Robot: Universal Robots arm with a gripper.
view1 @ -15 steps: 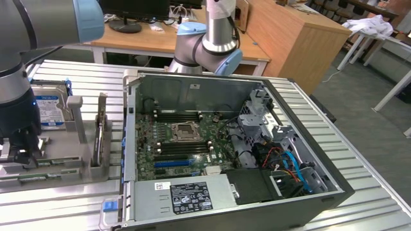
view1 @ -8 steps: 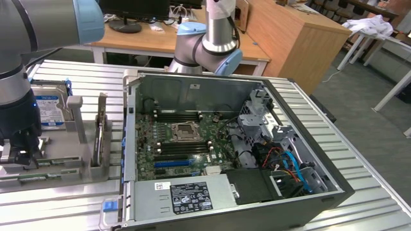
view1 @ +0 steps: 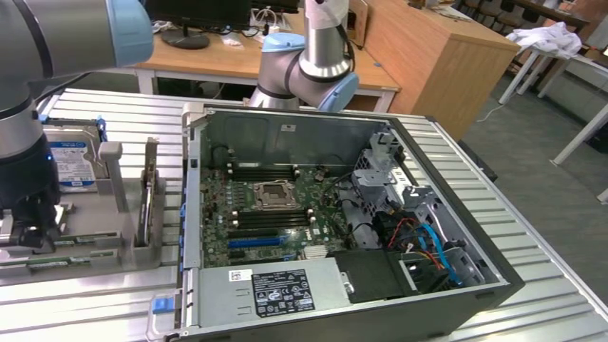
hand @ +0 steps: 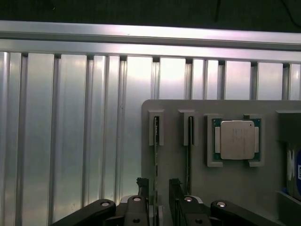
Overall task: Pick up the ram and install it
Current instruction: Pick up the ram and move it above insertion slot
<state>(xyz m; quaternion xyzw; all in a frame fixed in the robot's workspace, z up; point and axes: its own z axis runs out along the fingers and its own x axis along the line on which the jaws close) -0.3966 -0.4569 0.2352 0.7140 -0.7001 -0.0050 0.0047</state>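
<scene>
Ram (hand: pixel 156 141) stands on edge in the outermost slot of the grey holder plate (hand: pixel 197 109), by the plate's edge that faces the ribbed aluminium table (hand: pixel 70 132). A second stick (hand: pixel 190 141) fills the next slot, then come the processor (hand: pixel 236 140) and the hard drive (hand: pixel 294 174). The gripper (hand: pixel 159 190) straddles the outer stick, jaws part open, gripping nothing. I'd say the pick-up is in hand, nothing lifted yet; a clean grasp calls for fingers square to that thin board. The open computer case (view1: pixel 332 214) lies beside the plate.
</scene>
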